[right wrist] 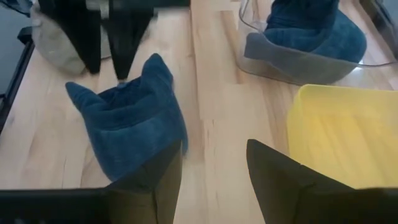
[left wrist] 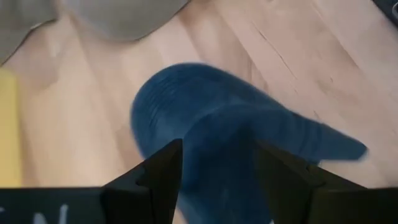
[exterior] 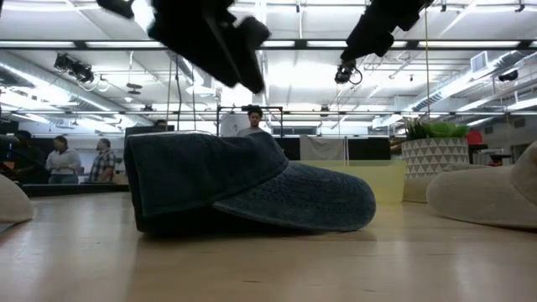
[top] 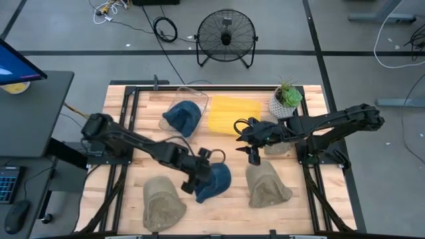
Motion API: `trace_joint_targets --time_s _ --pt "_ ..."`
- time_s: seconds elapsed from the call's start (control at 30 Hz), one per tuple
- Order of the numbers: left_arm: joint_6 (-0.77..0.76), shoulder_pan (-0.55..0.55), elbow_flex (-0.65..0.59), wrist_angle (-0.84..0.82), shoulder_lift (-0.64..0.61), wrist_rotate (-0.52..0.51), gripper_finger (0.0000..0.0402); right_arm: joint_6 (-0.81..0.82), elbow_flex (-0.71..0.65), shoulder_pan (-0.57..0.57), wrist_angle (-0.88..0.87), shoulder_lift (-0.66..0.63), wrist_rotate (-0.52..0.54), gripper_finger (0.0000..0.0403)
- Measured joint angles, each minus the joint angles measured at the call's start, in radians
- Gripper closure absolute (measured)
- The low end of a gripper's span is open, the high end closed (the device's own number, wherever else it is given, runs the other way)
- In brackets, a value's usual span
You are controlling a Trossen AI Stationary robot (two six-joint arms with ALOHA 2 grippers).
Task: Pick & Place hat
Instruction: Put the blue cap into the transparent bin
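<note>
With spread fingers of the left gripper poised over the blue hat.
Soft crown on the counter may slip aside or bunch; right gripper waits, fingers apart.

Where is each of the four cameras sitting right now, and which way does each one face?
High view: overhead, looking straight down; both arms, left gripper at the blue hat.
Low view: table-top height, level toward the room; blue hat close, arms entering from above.
Left wrist view: over the blue hat; own open fingers show.
Right wrist view: over the wood by the yellow bin; own fingers show.
Shared: all four see the blue hat.
</note>
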Motion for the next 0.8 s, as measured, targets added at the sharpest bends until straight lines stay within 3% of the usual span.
trace_joint_targets --time_s 0.27,0.53,0.63,0.8 --pt "0.019 0.012 0.000 0.040 0.161 -0.030 0.0203 0.000 0.000 0.017 -0.003 0.000 0.000 0.0218" --pt "0.024 0.022 0.001 0.056 0.200 -0.119 0.0215 0.000 0.000 0.017 -0.003 0.000 0.000 0.0218" --pt "0.023 0.022 0.001 0.056 0.199 -0.134 0.0253 -0.001 0.000 0.017 -0.003 0.000 0.000 0.0218" --pt "0.016 0.023 0.001 0.060 0.199 -0.142 0.0362 -0.001 0.000 0.017 -0.003 0.000 0.000 0.0218"
